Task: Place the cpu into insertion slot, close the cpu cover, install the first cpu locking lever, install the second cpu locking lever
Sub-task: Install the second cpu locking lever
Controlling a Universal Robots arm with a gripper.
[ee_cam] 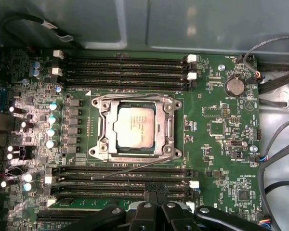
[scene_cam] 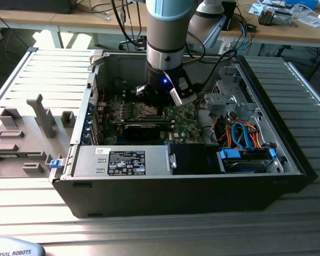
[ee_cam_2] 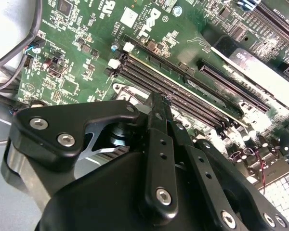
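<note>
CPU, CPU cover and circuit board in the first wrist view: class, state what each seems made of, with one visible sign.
The cpu: apparently metal on top, dull silver-grey with a soft matte sheen.
The cpu cover: probably thin stamped steel, bright silvery, with glinting edges around its window.
The circuit board: likely laminate with a glossy green coating, fine traces and soldered parts.

- You are looking at a robotics lab or electronics workshop, not a home.
- An opened computer case (scene_cam: 245, 176) lies on a ribbed metal work table (scene_cam: 288, 224), its green circuit board (ee_cam: 216, 144) bare to the air.
- Grey fixtures (scene_cam: 26, 133) sit on the table at the exterior view's left.
- Behind, wooden benches (scene_cam: 304, 32) carry loose cables (scene_cam: 104, 8) and small parts.
- An industrial robot arm (scene_cam: 168, 32) stands over the case.
</note>
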